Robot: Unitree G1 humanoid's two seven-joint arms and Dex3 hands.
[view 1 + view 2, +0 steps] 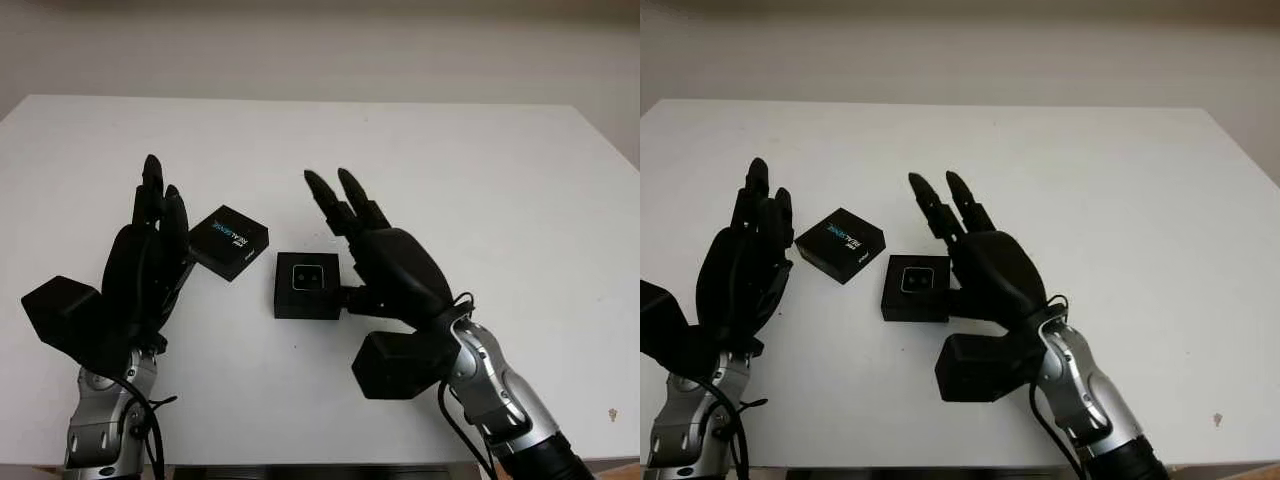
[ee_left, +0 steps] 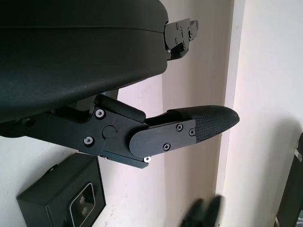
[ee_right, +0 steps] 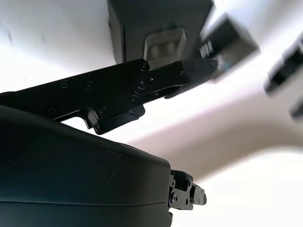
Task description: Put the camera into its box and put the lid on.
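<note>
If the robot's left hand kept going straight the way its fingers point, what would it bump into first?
Probably nothing. The left hand, open, points away from the robot over bare white table. The lid lies just beside that line, and the box further aside; depth is hard to judge.

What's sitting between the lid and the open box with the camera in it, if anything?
Nothing visible. The lid lies on the white table just beside the box, bare tabletop between them. The left hand is open beside the lid; the right hand is open beside the box.
</note>
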